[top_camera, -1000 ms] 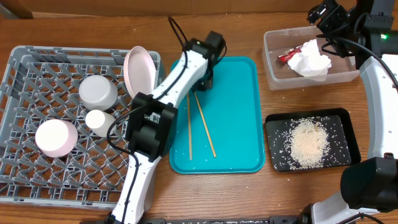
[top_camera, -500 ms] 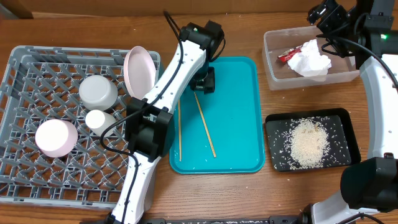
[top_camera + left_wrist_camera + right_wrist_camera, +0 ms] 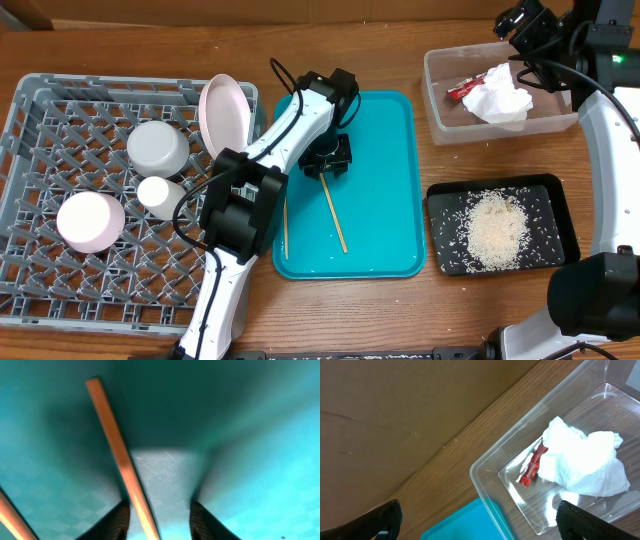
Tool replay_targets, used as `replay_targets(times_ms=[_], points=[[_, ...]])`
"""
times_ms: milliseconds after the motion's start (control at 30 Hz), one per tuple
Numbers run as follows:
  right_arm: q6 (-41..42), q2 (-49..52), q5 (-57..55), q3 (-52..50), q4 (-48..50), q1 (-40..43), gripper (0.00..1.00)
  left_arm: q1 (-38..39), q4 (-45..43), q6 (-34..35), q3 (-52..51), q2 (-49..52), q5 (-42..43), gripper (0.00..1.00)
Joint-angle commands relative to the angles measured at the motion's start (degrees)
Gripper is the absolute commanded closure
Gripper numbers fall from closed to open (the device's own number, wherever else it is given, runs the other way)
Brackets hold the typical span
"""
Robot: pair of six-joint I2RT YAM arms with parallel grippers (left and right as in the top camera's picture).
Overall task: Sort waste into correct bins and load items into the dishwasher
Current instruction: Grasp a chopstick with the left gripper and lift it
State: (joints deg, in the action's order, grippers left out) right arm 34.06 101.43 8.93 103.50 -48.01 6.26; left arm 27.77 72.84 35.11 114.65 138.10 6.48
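My left gripper (image 3: pixel 327 160) hangs low over the teal tray (image 3: pixel 385 180), open, its fingers either side of the upper end of one wooden chopstick (image 3: pixel 334 215). In the left wrist view that chopstick (image 3: pixel 117 445) lies close to the left finger (image 3: pixel 120 519), with a gap to the right one. A second chopstick (image 3: pixel 285 225) lies along the tray's left edge. My right gripper (image 3: pixel 480 522) is wide open above the clear tub (image 3: pixel 450 125), which holds the napkin (image 3: pixel 497 100) and wrapper (image 3: pixel 463 90). Rice (image 3: pixel 495 232) lies heaped in the middle of the black tray (image 3: pixel 562 200).
The grey dish rack (image 3: pixel 40 110) on the left holds a pink plate (image 3: pixel 225 115) standing on edge, a grey bowl (image 3: pixel 158 148), a white cup (image 3: pixel 160 192) and a white-pink bowl (image 3: pixel 90 220). My left arm stretches over the rack's right wall.
My left gripper moved from the tray's upper left corner down onto the right chopstick. The other chopstick slid left to the tray's edge. The right arm stayed still.
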Motion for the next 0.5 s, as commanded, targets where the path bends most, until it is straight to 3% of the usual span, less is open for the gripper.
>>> replay_targets(times_ms=[0,167,233,267,467], points=[[-0.5,-0.4,-0.5,0.8,0.2,-0.1,0.00,0.5,-1.2,3.0,-2.5,1.7,1.0,0.68],[-0.5,-0.4,-0.5,0.8,0.2,-0.1,0.00,0.5,-1.1,2.6,-2.5,1.7,-0.1,0.74],[-0.5,-0.4,-0.5,0.8,0.2,-0.1,0.00,0.5,-0.7,2.6,-2.4,1.7,-0.7,0.84],[-0.5,-0.4,-0.5,0.8,0.2,-0.1,0.00,0.5,-0.3,2.3,-2.2,1.7,-0.7,0.95],[-0.5,-0.4,-0.5,0.8,0.2,-0.1,0.00,0.0,7.3,0.3,3.9,1.7,-2.2,0.96]])
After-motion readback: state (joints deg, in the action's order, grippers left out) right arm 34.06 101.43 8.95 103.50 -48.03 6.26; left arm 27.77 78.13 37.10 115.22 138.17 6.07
